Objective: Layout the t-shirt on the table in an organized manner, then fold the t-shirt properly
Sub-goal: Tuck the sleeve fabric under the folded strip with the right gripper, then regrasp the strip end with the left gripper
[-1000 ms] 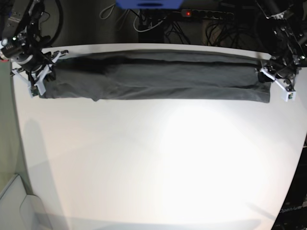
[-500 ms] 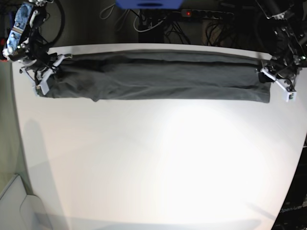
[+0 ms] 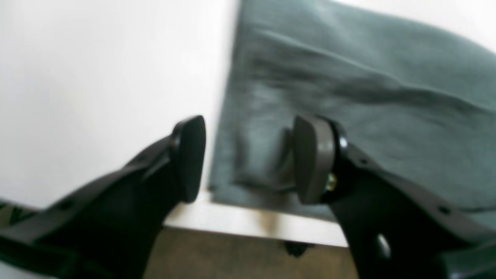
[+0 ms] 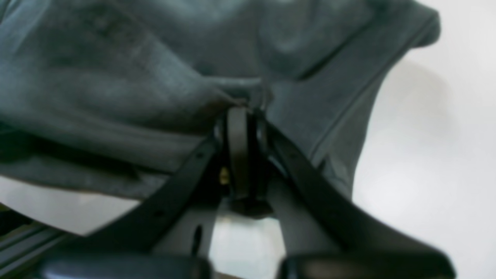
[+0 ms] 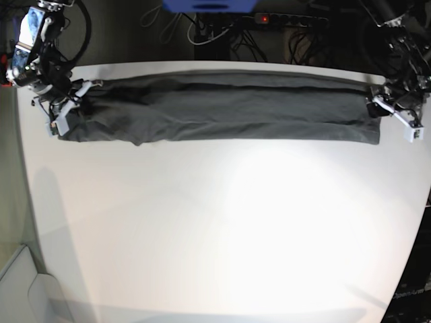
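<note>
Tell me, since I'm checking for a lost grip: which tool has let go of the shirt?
The left tool: its pads stand apart over the shirt; the right tool pinches cloth.

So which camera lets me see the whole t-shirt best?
The base view: the t-shirt lies there end to end, a long strip across the table. The left wrist view shows only one corner, the right wrist view one bunched end.

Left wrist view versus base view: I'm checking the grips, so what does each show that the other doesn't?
Only the left wrist view shows the left pincer open, its pads either side of the t-shirt corner near the table edge. Only the base view shows the whole t-shirt stretched in a long band, the right pincer at its other end, and cables behind. Both show the dark shirt on the white table.
</note>
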Motion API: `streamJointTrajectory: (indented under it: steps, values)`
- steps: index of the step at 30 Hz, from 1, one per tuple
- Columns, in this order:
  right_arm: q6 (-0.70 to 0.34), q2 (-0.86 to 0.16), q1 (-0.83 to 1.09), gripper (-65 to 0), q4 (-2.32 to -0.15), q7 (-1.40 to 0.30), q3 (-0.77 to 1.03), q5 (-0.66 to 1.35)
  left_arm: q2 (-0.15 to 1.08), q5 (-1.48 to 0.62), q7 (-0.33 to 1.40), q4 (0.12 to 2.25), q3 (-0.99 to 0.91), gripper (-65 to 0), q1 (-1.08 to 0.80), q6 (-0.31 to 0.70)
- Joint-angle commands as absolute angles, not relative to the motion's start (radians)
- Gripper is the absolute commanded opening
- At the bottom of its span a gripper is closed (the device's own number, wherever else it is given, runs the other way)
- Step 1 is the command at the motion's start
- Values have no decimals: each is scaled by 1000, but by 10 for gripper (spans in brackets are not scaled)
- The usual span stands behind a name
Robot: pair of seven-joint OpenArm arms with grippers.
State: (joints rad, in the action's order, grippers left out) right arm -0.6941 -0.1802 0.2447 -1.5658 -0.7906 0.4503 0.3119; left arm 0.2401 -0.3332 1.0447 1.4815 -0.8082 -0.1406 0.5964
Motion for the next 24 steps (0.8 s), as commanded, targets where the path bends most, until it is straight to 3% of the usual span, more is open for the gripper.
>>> streamJointTrajectory:
  steps: [1,4,24]
  values:
    - [-698,-185,246,-646,-1566,-812,447,289,263,-363,1040,1503,-828,-283,-130,627]
    - [-698,-185,245,-646,-1566,-808,447,289,265,-351,1040,1492,-865,-280,-107,698]
    - [-698,-185,245,-646,-1564,-808,447,289,272,-292,1027,1276,-843,-283,-7,698]
